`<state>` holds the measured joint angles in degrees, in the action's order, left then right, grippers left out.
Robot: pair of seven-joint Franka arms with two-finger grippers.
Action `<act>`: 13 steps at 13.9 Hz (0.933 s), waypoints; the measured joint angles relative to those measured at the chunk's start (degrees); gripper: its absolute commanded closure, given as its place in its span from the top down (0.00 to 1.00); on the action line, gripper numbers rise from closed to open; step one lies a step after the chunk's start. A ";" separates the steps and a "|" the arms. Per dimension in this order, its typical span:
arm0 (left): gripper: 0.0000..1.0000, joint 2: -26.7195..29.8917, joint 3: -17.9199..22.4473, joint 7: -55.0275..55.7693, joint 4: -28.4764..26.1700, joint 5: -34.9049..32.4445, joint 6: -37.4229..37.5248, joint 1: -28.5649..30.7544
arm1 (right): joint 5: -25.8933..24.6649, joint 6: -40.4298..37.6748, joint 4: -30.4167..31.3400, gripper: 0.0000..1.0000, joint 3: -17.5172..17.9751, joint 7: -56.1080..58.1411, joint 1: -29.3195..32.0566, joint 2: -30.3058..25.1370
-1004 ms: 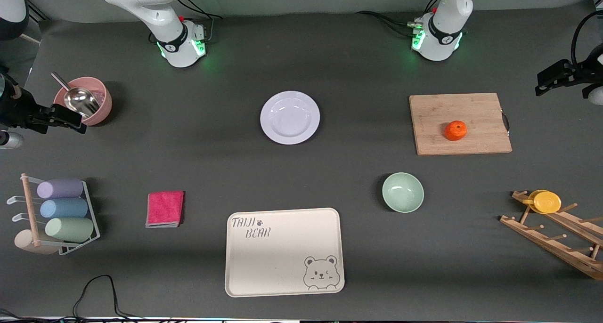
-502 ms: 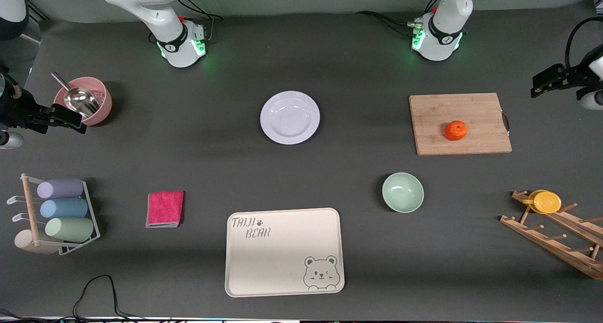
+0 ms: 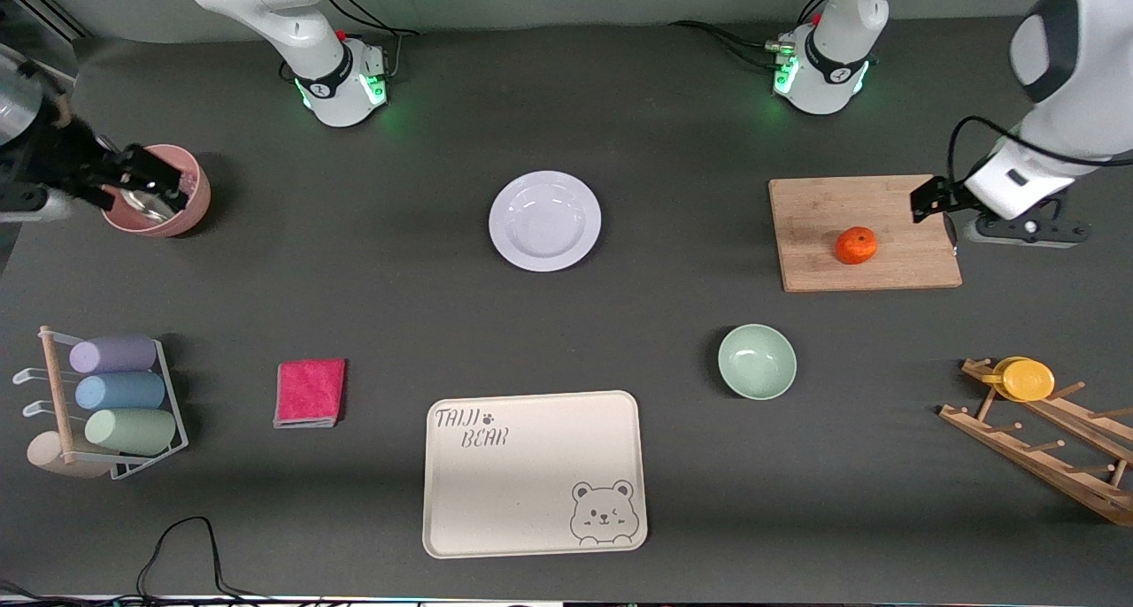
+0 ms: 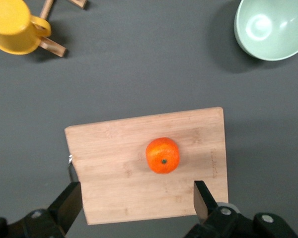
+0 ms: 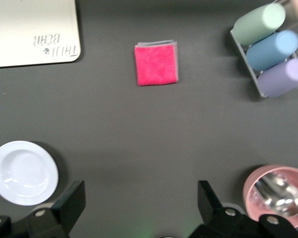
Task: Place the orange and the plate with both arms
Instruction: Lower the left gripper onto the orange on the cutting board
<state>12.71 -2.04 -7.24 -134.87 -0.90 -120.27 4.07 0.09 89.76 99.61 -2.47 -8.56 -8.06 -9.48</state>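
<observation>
Since a second ago we have swung our left gripper (image 3: 929, 202) in from the table's end to hang over the edge of the cutting board (image 3: 863, 233), fingers spread wide and empty. Our right gripper (image 3: 146, 175), also wide open, has moved over the pink bowl (image 3: 181, 202). The orange (image 3: 856, 245) sits unmoved on the board; the plate (image 3: 544, 220) lies mid-table. Only the left wrist view shows the orange's (image 4: 162, 155) dimple between our fingers (image 4: 202, 199); the right wrist view shows the plate (image 5: 23, 172) and the scoop (image 5: 280, 191).
</observation>
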 measured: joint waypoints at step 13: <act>1.00 -11.98 -0.06 2.40 -16.04 1.50 -28.12 0.00 | 0.13 4.95 26.99 1.00 0.29 -14.38 -14.41 -21.60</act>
<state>0.74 -2.11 -4.84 -150.92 0.60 -148.40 4.07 0.21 94.71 126.60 -2.18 -22.93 -22.47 -31.08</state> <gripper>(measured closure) 0.000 0.000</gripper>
